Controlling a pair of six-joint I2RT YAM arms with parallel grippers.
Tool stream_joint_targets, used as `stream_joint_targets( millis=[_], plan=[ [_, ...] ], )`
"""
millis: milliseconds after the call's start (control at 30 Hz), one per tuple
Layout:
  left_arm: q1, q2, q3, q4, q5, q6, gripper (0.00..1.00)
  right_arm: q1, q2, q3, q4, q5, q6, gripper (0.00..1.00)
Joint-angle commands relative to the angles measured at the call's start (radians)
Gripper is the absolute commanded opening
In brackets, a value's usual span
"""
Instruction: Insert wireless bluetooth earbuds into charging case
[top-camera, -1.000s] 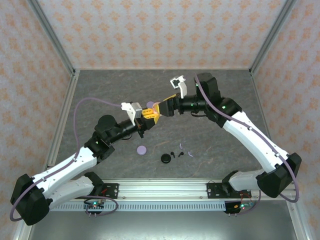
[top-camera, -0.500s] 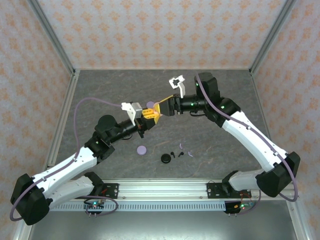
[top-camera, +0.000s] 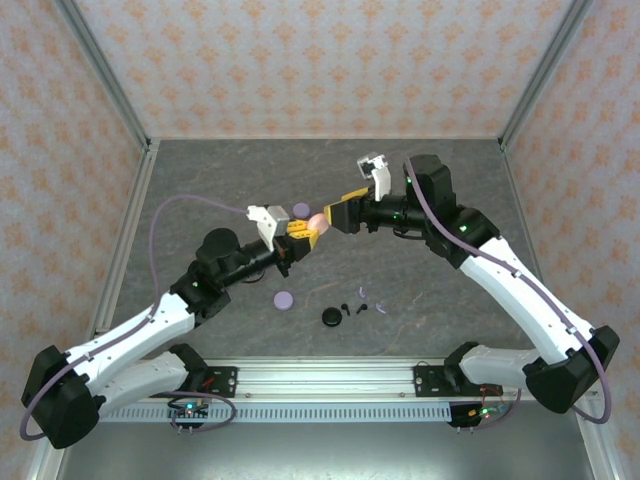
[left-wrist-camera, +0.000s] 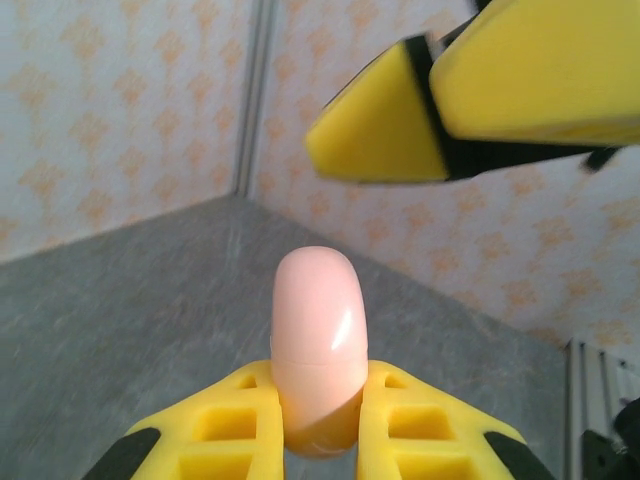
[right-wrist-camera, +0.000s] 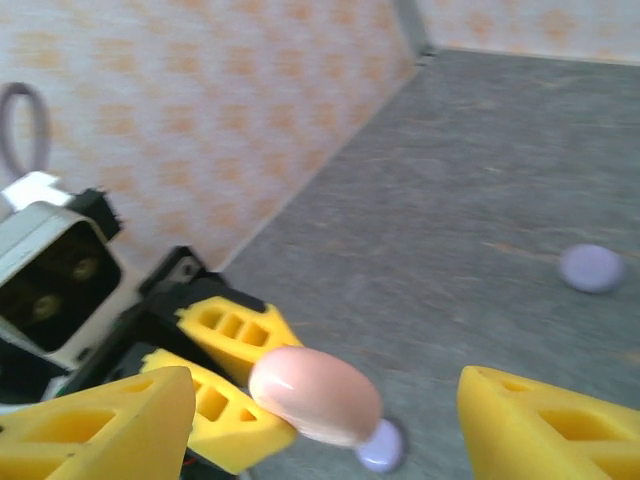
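Step in hand, as judged: presenting the case for opening. The left gripper (top-camera: 300, 231) was clamped on the closed pink case (top-camera: 316, 222), raised over mid-table. The right gripper (top-camera: 338, 213) stood open just beside it. The earbuds (top-camera: 362, 303) lay loose at the near side, by a black case (top-camera: 330, 317). The next move probably called for parting the lid without knocking the case askew. The table (top-camera: 440, 180) was mottled grey, with 3 patterned walls.

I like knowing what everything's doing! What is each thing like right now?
Left gripper: shut on the pink case.
Pink case: closed, held up off the table.
Right gripper: open, holding nothing.
Black case: lying on the table, free.
Near lavender disc: flat on the table.
Far lavender disc: flat on the table.
Black earbuds: loose on the table.
Lavender earbud: loose on the table.
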Motion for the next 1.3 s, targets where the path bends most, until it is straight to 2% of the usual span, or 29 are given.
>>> stream_joint_targets(
  millis=[0,200,333,500,867,933,1200,1267],
  plan=[
    [0.01,0.059,0.063,-0.207,-0.12,0.018,0.0,0.0,-0.029,0.02,-0.079,0.278,-0.022,0.72],
    [0.155,0.257,0.067,-0.258,-0.058,-0.115,0.0,-0.009,-0.029,-0.03,-0.093,0.397,0.001,0.78],
    [0.212,0.412,0.093,-0.26,-0.021,-0.157,0.0,-0.011,-0.034,-0.053,-0.105,0.424,-0.003,0.84],
    [0.239,0.58,0.146,-0.221,0.037,-0.207,0.0,-0.012,-0.079,-0.111,-0.066,0.466,0.004,1.0],
    [0.242,0.764,0.247,-0.248,0.015,-0.237,0.0,-0.014,-0.119,-0.172,-0.078,0.491,-0.006,0.99],
    [0.241,0.778,0.257,-0.263,-0.001,-0.236,0.05,-0.014,-0.132,-0.183,-0.079,0.495,-0.007,0.99],
    [0.241,0.783,0.273,-0.312,-0.062,-0.218,0.38,-0.014,-0.165,-0.202,-0.163,0.486,-0.018,0.99],
    [0.241,0.773,0.272,-0.321,-0.077,-0.213,0.42,-0.013,-0.168,-0.21,-0.194,0.479,-0.018,0.99]
  ],
)
